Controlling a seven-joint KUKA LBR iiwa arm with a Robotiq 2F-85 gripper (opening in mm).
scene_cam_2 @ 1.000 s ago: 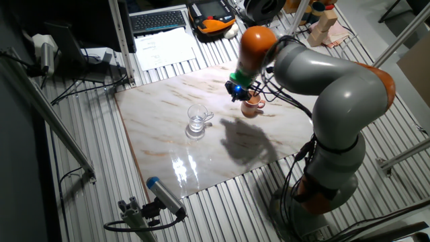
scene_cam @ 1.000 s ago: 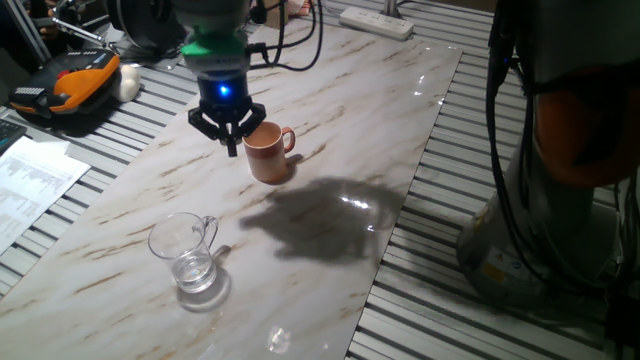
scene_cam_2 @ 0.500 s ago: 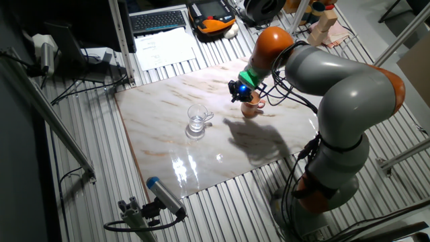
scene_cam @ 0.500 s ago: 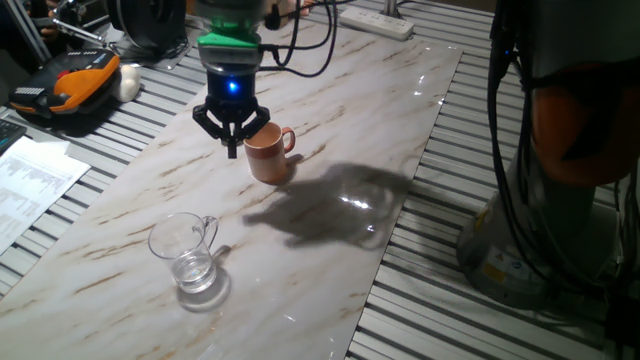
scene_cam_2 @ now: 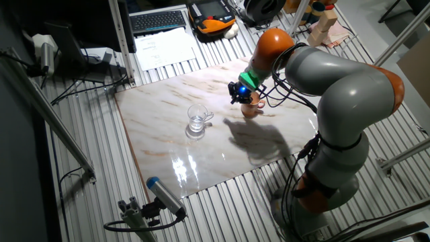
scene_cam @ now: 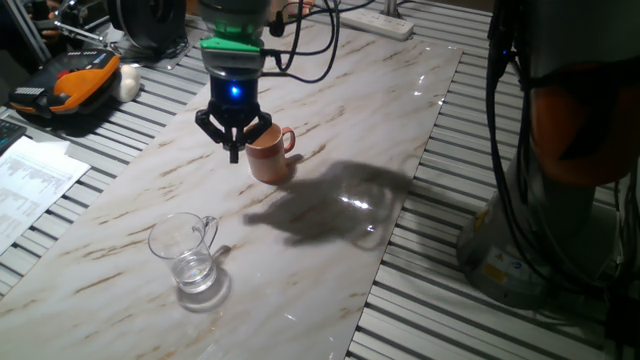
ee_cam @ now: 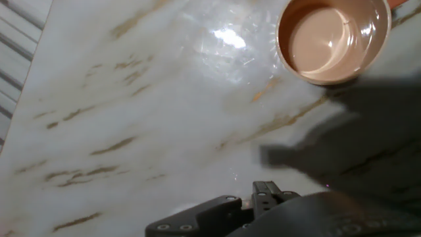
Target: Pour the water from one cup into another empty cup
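The transparent glass mug (scene_cam: 188, 250) stands upright near the front left of the marble table, with a little clear water (scene_cam: 196, 273) at its bottom; it also shows in the other fixed view (scene_cam_2: 197, 119). The terracotta-brown mug (scene_cam: 268, 155) stands upright farther back, its handle pointing right. In the hand view the brown mug (ee_cam: 332, 38) is at the top right, and its lighter inside looks empty. My gripper (scene_cam: 234, 141) hovers shut and empty just left of the brown mug, well above the table, far from the glass mug. It also shows in the other fixed view (scene_cam_2: 240, 94).
An orange and black device (scene_cam: 68, 85) and papers (scene_cam: 30, 180) lie on the slatted bench to the left. A power strip (scene_cam: 377, 20) lies at the back. My arm's base (scene_cam: 560, 160) stands right of the marble top (scene_cam: 330, 280). A keyboard (scene_cam_2: 158, 20) sits behind.
My gripper has turned slightly in place beside the brown mug, and the arm above it has swung. Both mugs stayed where they were.
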